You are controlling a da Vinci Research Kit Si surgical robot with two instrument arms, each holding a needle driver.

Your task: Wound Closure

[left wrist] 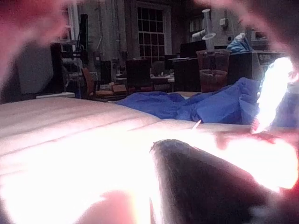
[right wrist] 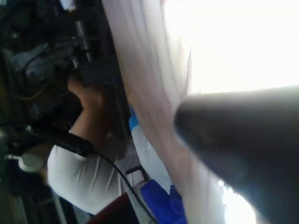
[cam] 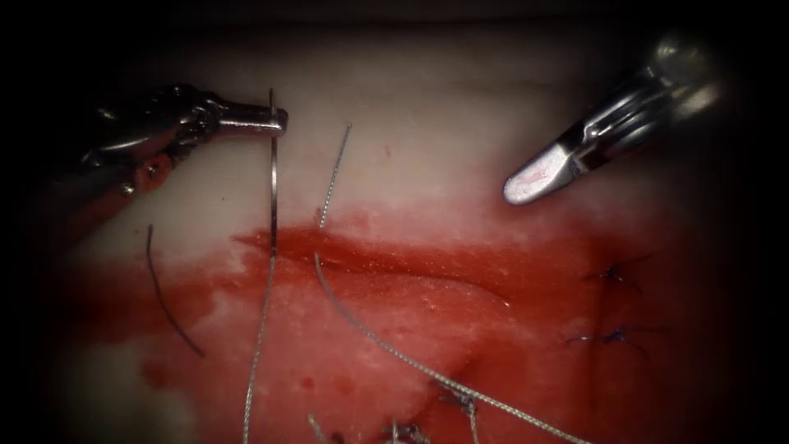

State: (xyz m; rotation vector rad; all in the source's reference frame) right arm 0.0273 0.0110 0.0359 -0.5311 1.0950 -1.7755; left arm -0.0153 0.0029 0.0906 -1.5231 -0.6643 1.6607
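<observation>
1. while the cut runs across the tissue in red fluid, pale tissue above it lies open between the tools.
2. the left tool reaches in level, jaws clamped on the needle near its upper end; its lower end meets the cut's left end.
3. the right tool hangs above the cut, angled down-left, jaws closed, holding nothing.
4. thread trails below the cut.

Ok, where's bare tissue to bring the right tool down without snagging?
Freest: pale tissue above the cut, between the cut end of thread and the right tool, shut and empty. Crowded: the cut's left end, where the left tool grips the needle near its upper end; whether its lower end enters tissue is unclear. Below the cut, thread crosses; knots lie right.
</observation>
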